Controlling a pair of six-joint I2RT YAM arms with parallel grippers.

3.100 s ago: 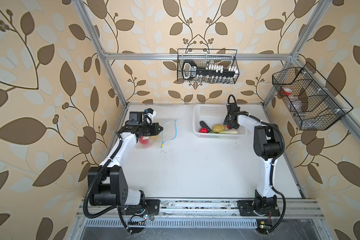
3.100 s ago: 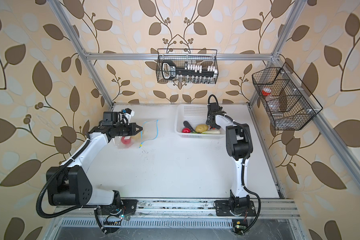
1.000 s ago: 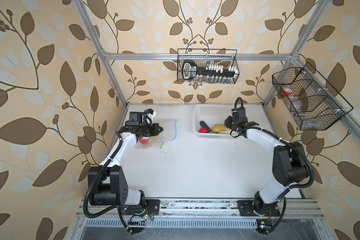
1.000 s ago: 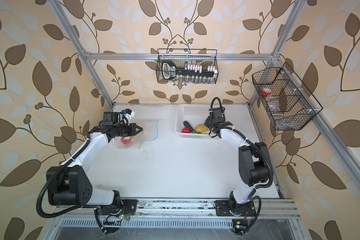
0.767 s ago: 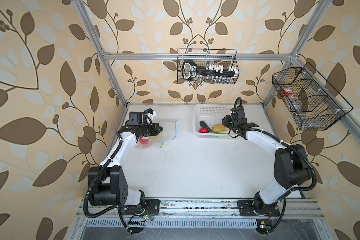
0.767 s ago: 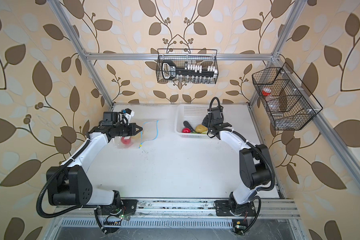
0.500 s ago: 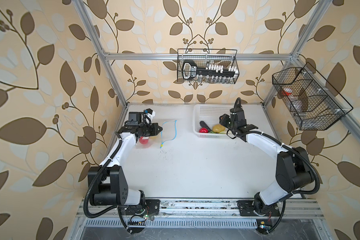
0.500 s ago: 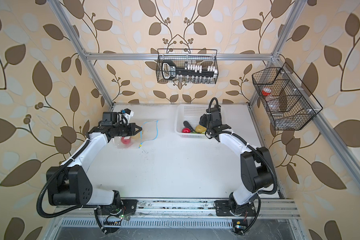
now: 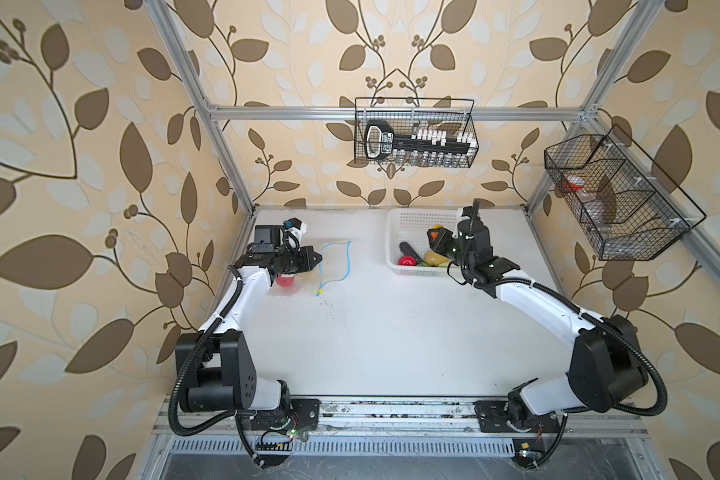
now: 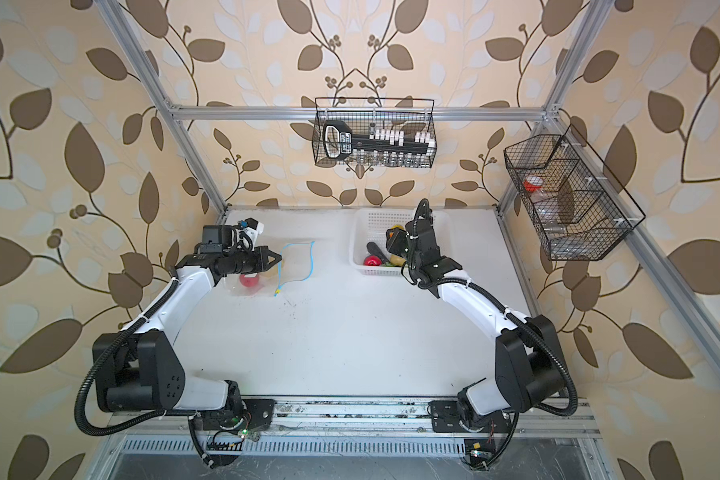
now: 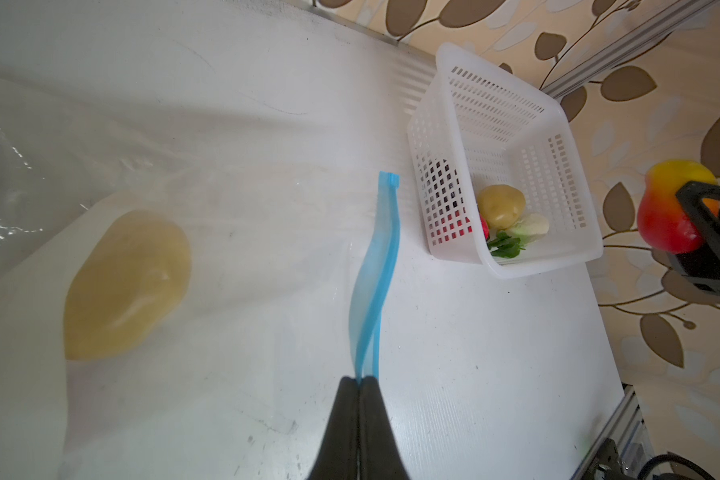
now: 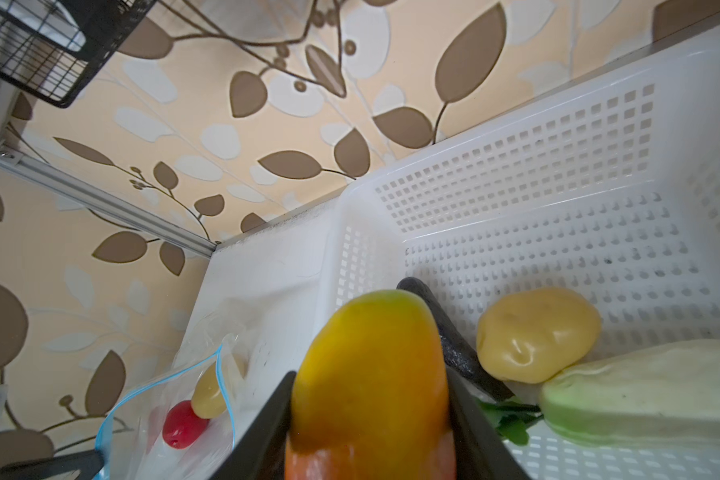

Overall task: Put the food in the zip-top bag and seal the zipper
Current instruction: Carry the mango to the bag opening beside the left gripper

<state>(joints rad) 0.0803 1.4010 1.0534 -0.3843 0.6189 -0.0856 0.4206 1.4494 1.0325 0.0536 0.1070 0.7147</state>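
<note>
Pinched one zipper (image 11: pixel 376 266) lip in the tightly closed left fingers (image 11: pixel 346 424) — to hold the zip-top bag (image 10: pixel 297 266) agape on the counter (image 9: pixel 391 332), potato (image 11: pixel 125 286) and tomato (image 9: pixel 284 280) already inside. Clamped the red-yellow fruit (image 12: pixel 371 374) between the right fingers (image 12: pixel 267 432), high over the basket (image 9: pixel 416 273) — likely bound for that open mouth.

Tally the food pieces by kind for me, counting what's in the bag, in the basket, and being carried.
2 tomatoes: bag tomato, basket tomato
2 potatoes: bag potato, basket potato
1 red-yellow fruit, being carried
1 eggplant, in the basket
1 radish, in the basket
Total: 7
</note>
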